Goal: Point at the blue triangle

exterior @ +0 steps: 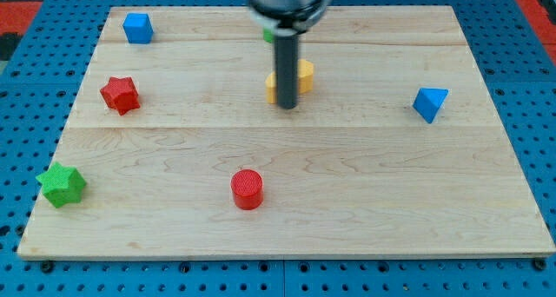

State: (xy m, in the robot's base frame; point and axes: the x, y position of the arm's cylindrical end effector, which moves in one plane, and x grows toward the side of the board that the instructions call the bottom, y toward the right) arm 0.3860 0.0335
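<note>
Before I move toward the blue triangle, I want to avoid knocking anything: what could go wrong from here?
1. My tip sits against the yellow block; pulling away carelessly could drag it.
2. Overshooting could shove the blue triangle toward the board's right edge.
3. A green block is mostly hidden behind the rod.

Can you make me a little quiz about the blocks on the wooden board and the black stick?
1. True or false: my tip touches the blue triangle.
2. Which block sits right by my tip? A red cylinder B yellow block C green star
3. Fill in: the blue cube is at the view's top ____.

Key: 1 false, the triangle lies apart at the view's right; 2 B; 3 left.
</note>
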